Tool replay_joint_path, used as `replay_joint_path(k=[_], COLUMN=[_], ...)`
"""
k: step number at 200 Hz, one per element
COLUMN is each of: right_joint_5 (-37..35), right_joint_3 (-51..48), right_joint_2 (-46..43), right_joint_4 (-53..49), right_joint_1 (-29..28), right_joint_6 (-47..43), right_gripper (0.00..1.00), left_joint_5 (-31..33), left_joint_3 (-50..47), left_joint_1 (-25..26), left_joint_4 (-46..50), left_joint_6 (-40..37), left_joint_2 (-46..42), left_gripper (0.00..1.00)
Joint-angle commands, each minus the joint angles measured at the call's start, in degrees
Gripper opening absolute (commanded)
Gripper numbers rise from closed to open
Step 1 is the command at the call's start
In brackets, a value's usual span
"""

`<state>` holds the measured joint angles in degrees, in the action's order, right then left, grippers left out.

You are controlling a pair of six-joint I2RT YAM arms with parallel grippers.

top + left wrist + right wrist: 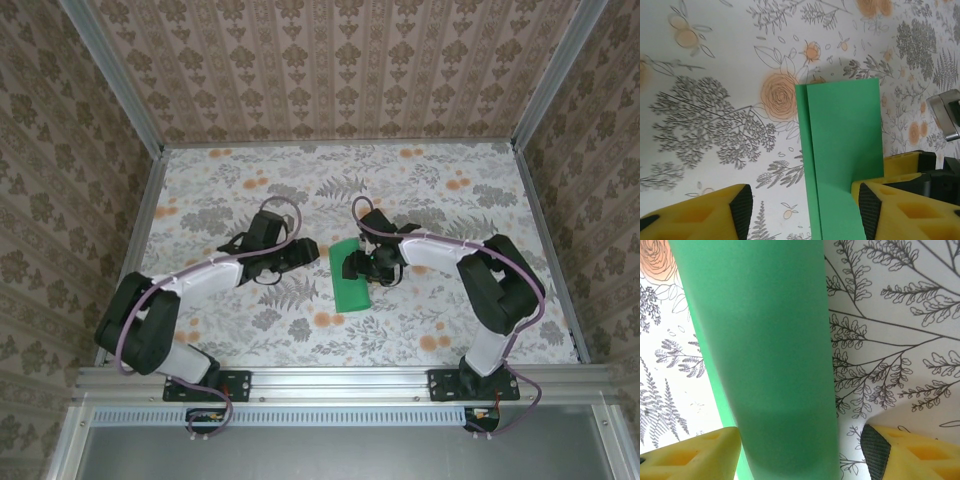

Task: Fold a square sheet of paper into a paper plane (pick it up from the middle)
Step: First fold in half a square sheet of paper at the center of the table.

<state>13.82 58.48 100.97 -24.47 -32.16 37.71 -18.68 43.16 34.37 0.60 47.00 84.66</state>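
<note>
Both arms are bolted at the near edge of the table [450, 200] and reach inward to its middle.

In the top view, the left end effector [300, 255] and the right end effector [362, 265] face each other. The green sheet of paper [350, 285] lies between and under them. Here it reads as a narrow rectangle, its long side running from near to far. The right end effector covers the middle of its right edge, and the left one stands just beside its left edge. You cannot judge either jaw gap from this height.

The wrist views settle that.

- **Left end effector:** In the left wrist view, the left end effector [804, 212] is spread wide. The sheet [845, 140] runs up between its yellow fingers [735, 210], close against the right-hand one. That finger overlaps the paper's edge, but you cannot tell whether it touches.
- **Fold:** This view also shows what the top view does not. The sheet is doubled over, with a thin strip of the lower layer showing along the left edge. It lies flat on the floral table.
- **Metal part:** A bright metal part [945, 115] shows at the right edge. What it belongs to cannot be made out.
- **Right end effector:** In the right wrist view, the right end effector [802, 452] is likewise spread and grips nothing. The sheet [765, 340] is large and blurred and passes between its fingers [700, 455]. It lies against the left-hand finger and well apart from the right-hand one.

Beyond the sheet lies the far half of the table, and patterned walls [340, 70] rise behind it.
</note>
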Motion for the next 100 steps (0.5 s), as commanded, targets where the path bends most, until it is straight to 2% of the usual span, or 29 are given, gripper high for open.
replay_joint_path(k=[1, 100], right_joint_5=[-4.76, -8.61], right_joint_3=[0.66, -0.82], right_joint_2=[3.53, 8.72], right_joint_4=[-4.72, -5.55], right_joint_1=[-0.65, -3.34], right_joint_6=[0.17, 0.56], right_gripper=[0.7, 0.71], left_joint_5=[-3.62, -7.83], left_joint_3=[2.44, 8.04], left_joint_1=[1.36, 3.05], left_joint_4=[-2.32, -8.16], left_joint_6=[1.27, 5.38], left_joint_2=[2.35, 15.12], left_gripper=[0.54, 0.18])
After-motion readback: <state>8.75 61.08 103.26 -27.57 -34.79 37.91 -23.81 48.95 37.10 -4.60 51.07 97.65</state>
